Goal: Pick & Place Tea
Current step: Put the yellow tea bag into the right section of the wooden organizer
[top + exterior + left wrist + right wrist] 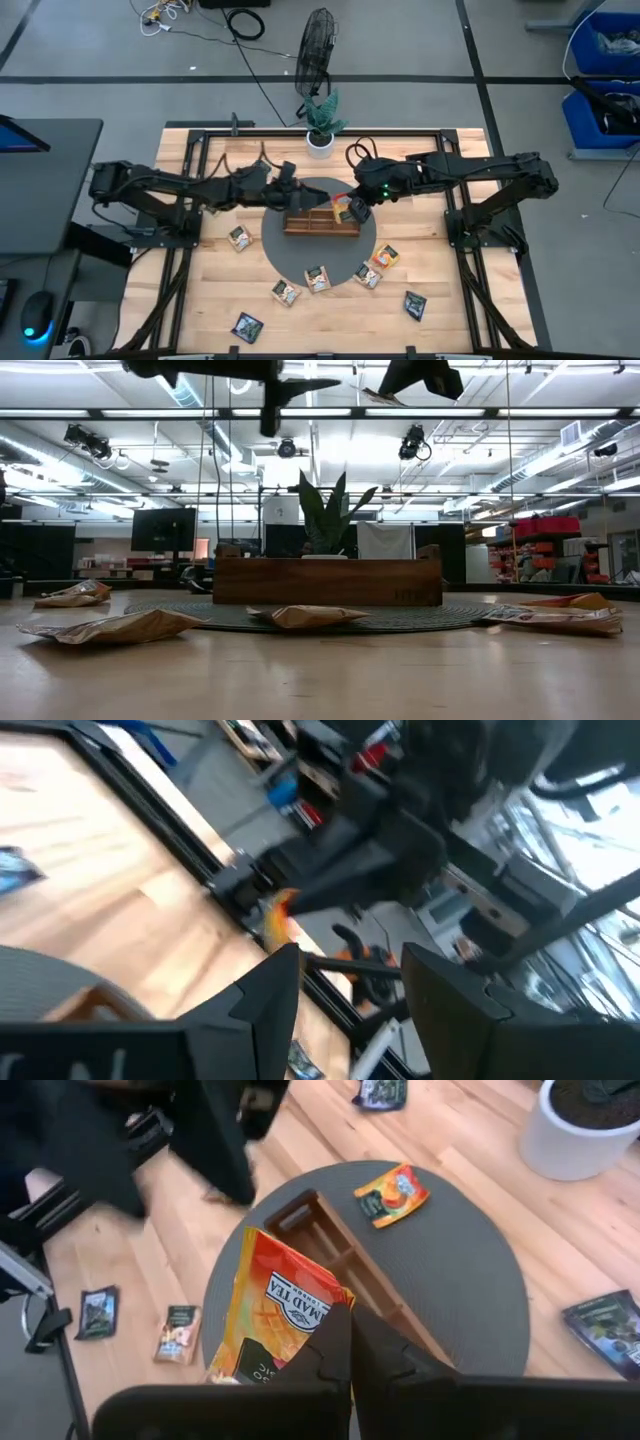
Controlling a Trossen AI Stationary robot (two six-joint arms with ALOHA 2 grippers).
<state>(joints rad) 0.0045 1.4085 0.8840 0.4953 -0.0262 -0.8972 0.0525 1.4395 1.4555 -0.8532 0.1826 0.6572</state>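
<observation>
Orange tea sachet [272, 1320] hangs pinched in the shut right gripper [345, 1342] above the wooden tray's [322, 224] right end; lowering squarely over one compartment before letting go should seat it. Left gripper [345, 982], empty and parted, hovers over the tray's middle.

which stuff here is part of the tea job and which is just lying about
Part of the job:
- orange tea sachet pinched in the shut right claw, above the tray
- loose tea sachets on the table and mat
- wooden tray on the round grey mat
- left claw, open, holding nothing, near the tray

Just lying about:
- potted plant
- fan on the floor
- blue bins
</observation>
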